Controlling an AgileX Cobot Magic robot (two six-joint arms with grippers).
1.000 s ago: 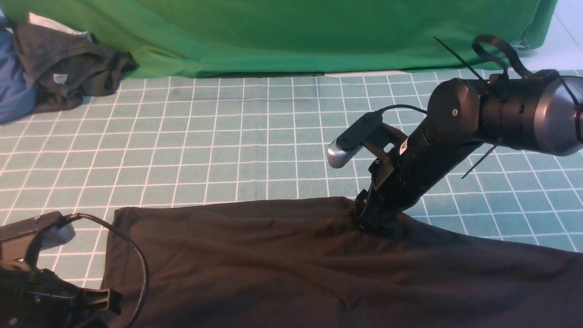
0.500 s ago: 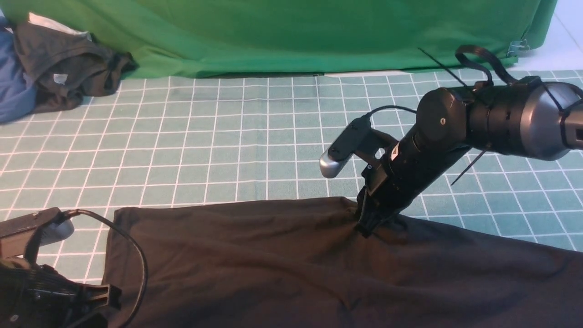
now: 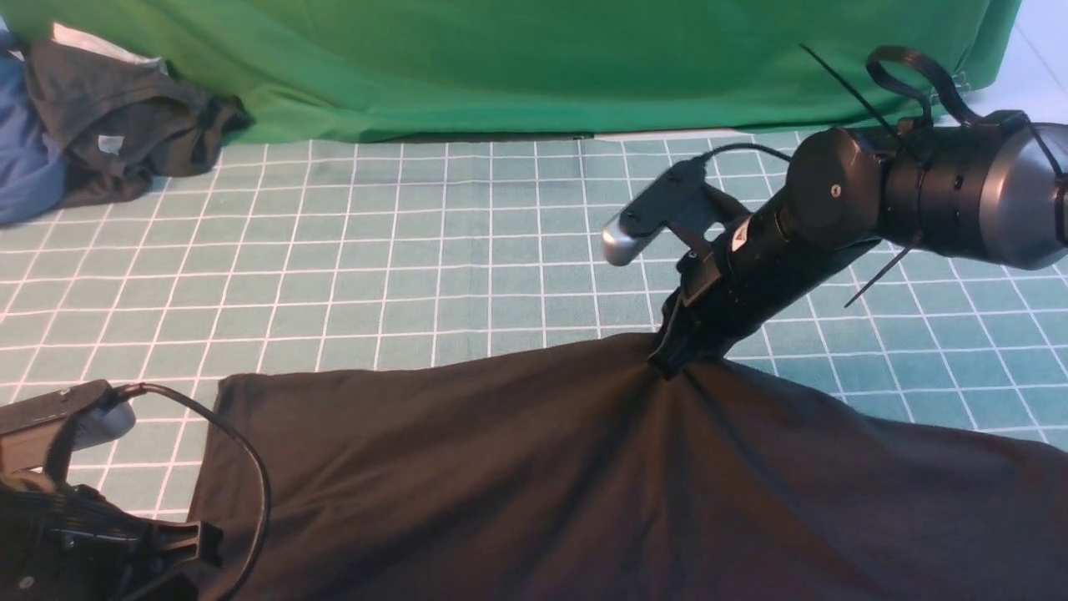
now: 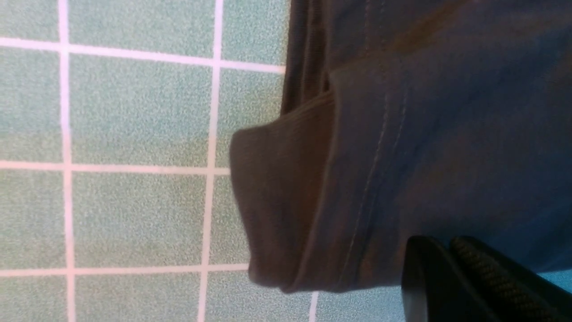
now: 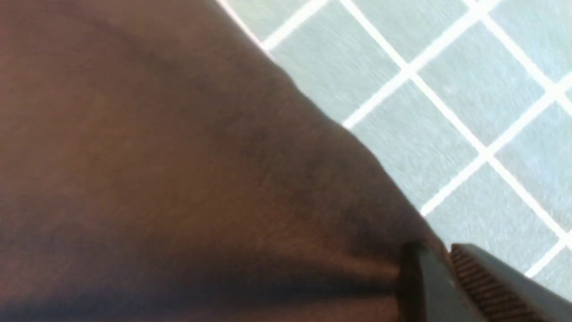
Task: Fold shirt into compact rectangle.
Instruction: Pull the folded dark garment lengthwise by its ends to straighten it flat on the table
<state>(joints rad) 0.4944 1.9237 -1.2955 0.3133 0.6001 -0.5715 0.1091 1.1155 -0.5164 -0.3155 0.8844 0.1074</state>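
Counts: 3 garments, 2 arms, 2 grippers, 2 wrist cameras.

Far left corner: 1 blue garment (image 3: 25, 159), crumpled, partly cut off by the frame edge. Touching its right side is 1 dark brownish-grey garment (image 3: 125, 117), bunched, with a pale square tag (image 3: 109, 143) showing. Both are well apart from the shirt.

Near left: the left gripper (image 3: 196, 547) (image 4: 447, 252) sits low at the shirt's left near edge, fingers pressed together. Cannot tell if cloth is between them. Beside it in the left wrist view is 1 sleeve (image 4: 277, 201), hem turned over, with a double stitch line. A black cable (image 3: 250, 467) loops from the left wrist camera (image 3: 75, 421) over the shirt's left edge.

Centre to right: 1 shirt (image 3: 517, 476) (image 4: 424, 134) (image 5: 156, 179), black, spread across the near half of the table and running out of frame near and right. No logo or print in view.

Right: the right gripper (image 3: 667, 367) (image 5: 440, 250) pinches the shirt's far edge. The cloth rises to a peak at the fingers, with folds fanning down from it. The right wrist camera (image 3: 647, 221) sits above the gripper.

Surface: teal table cover (image 3: 417, 250) with a white grid, flat. Room: green backdrop cloth (image 3: 501, 58) across the far side, with a pale strip of floor or wall at the far right corner.
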